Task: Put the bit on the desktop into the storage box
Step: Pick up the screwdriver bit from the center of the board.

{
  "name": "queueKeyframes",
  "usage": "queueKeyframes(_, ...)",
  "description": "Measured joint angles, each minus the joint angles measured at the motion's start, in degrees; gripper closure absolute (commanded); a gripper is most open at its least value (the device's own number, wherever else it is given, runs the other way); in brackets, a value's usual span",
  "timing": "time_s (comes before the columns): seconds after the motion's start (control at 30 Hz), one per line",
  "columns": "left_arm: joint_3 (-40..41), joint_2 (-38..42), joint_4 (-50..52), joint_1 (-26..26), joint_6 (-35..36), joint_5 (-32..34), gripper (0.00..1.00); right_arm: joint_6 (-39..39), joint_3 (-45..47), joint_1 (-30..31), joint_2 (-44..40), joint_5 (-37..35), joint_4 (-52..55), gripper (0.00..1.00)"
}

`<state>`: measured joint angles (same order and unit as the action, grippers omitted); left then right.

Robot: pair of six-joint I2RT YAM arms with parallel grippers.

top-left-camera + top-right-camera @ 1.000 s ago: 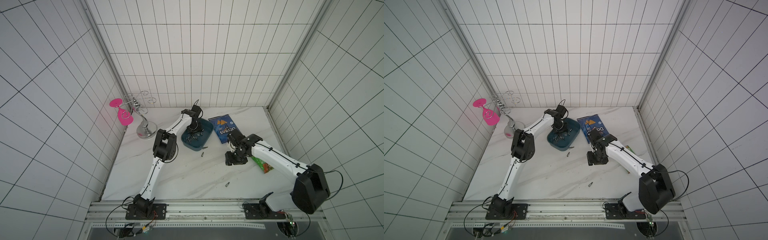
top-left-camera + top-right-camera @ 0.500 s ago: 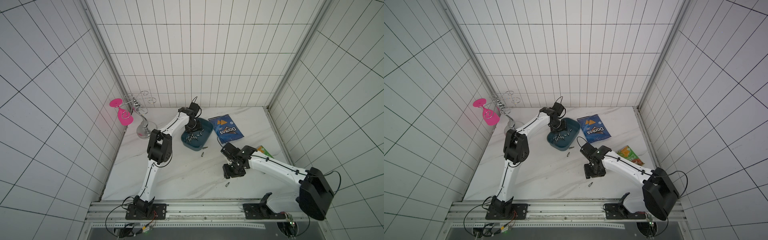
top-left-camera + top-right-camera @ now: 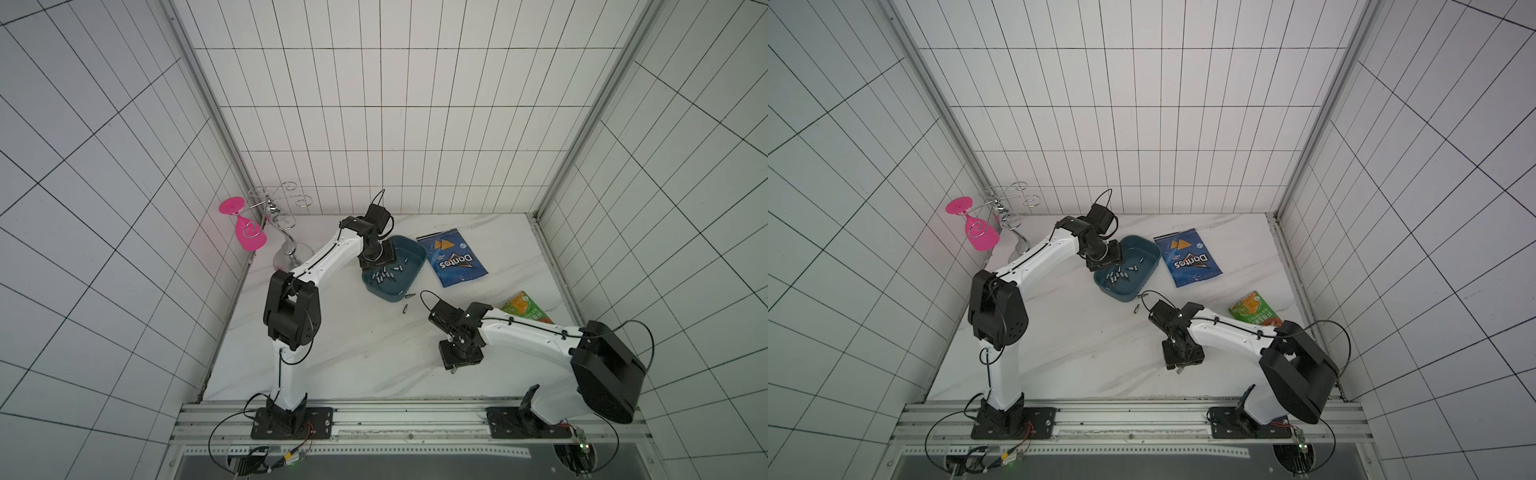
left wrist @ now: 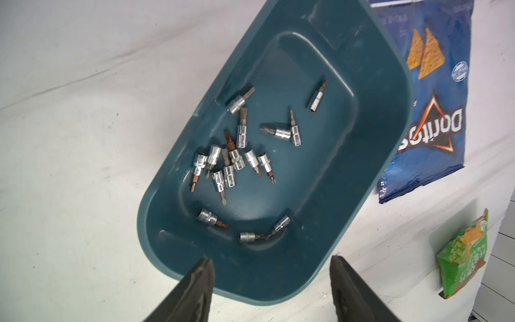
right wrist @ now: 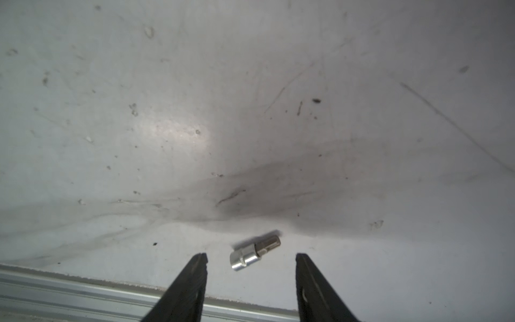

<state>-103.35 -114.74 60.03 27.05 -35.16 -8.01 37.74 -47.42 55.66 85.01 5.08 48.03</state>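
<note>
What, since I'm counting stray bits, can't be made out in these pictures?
- Both top views: bit under right gripper, mostly hidden by it.
- Both top views: two loose bits beside storage box; tips too small.
- Left wrist: piled bits overlap; exact count unclear.

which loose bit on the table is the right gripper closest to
The bit by the front edge of the table, lying between the open fingers of the right gripper. The other two loose bits lie far off beside the teal box.

storage box [image 3: 417,257] corner hidden behind left gripper [image 3: 376,262], Doritos bag [image 4: 434,111] cut off in left wrist view
</note>
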Motion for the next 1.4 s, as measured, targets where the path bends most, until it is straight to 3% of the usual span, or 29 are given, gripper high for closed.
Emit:
queueKeyframes(0.27,2.60,0.35,-0.09,0.00,-0.20,0.76,0.30,1.05,1.97,0.28,1.27,-0.22,-0.70,0.49)
queueKeyframes(0.57,4.68,2.29,-0.31,0.00,-0.17,0.94,0.30,1.57,2.10,0.31,1.90,0.85,-1.40,0.60)
queueKeyframes(0.8,7.67,4.11,-0.33,0.00,-0.20,1.16,0.30,1.68,2.14,0.28,1.99,1.27,-1.36,0.73)
queueKeyframes(1.13,13.60,8.17,-1.14,0.02,-0.96,1.62,0.30,1.77,2.64,0.28,1.57,1.53,-1.46,0.84)
queueKeyframes(1.33,15.21,9.31,-1.18,0.31,-1.33,1.99,0.30,1.60,2.67,0.24,1.60,2.14,-1.46,0.99)
queueKeyframes(1.4,15.74,9.90,-1.16,0.44,-1.42,2.03,0.30,1.62,2.67,0.24,1.60,2.25,-1.46,1.00)
